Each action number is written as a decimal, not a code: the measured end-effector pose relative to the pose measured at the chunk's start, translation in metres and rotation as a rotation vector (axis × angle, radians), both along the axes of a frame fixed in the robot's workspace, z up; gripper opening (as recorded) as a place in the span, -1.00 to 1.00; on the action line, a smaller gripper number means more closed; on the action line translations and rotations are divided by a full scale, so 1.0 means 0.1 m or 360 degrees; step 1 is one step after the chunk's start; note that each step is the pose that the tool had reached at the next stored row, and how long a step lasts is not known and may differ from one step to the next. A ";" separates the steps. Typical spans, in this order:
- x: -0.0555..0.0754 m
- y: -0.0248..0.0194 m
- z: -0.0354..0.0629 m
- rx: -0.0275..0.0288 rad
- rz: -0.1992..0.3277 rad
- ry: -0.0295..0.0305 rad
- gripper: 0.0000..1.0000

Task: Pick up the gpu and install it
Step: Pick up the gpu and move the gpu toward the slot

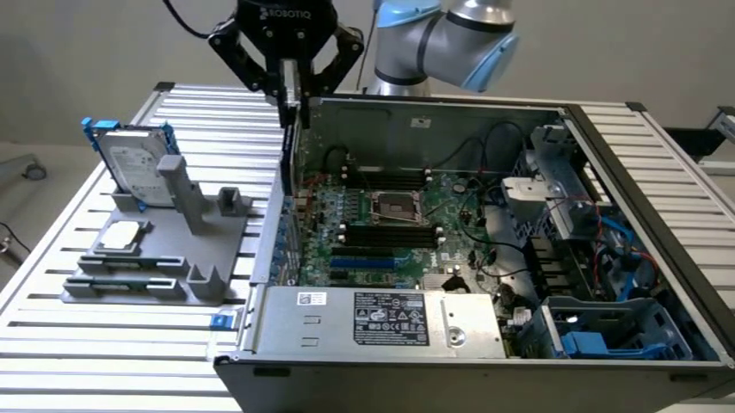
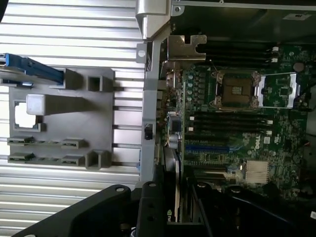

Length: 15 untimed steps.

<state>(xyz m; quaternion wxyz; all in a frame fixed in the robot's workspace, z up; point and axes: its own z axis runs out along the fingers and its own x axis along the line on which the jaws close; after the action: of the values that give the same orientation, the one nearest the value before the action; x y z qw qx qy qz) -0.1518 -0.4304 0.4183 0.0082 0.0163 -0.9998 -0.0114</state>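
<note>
Claw [image 1: 294, 93] [image 2: 173, 200] at top centre of the exterior view, pointing down. It is clenched on the graphics card [image 1: 295, 105] [image 2: 172, 173], which is upright and edge-on between the black fingers [image 2: 148, 207]. Card sits just above the side wall of the open computer case [image 1: 643, 224], by the motherboard's [image 1: 391, 215] edge on the exterior view's left. Contact with a slot is hard to judge. Left of the case, on the slatted table [image 1: 69, 344], is a grey holder [image 1: 172, 275]. Hard drive [image 1: 132, 168] stands in it and a small silver chip [image 1: 120, 237] lies flat.

One gpu [image 1: 294, 93], one hard drive [image 1: 132, 163], one processor [image 1: 123, 234], one case [image 1: 460, 120].
</note>
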 end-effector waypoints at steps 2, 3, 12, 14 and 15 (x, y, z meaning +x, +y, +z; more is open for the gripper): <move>0.09 0.000 0.000 0.00000 0.0000 0.00010 -0.47; 0.14 -0.001 0.000 0.00000 0.0000 0.00013 -0.47; 0.55 -0.002 -0.017 0.00001 0.0000 0.00019 -0.47; 0.64 -0.003 -0.035 0.00000 0.0000 0.00018 -0.47; 0.68 -0.003 -0.049 -0.00001 0.0000 0.00019 -0.47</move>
<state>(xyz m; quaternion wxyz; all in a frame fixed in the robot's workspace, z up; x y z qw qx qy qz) -0.0834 -0.4307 0.4134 0.0089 0.0164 -0.9998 -0.0113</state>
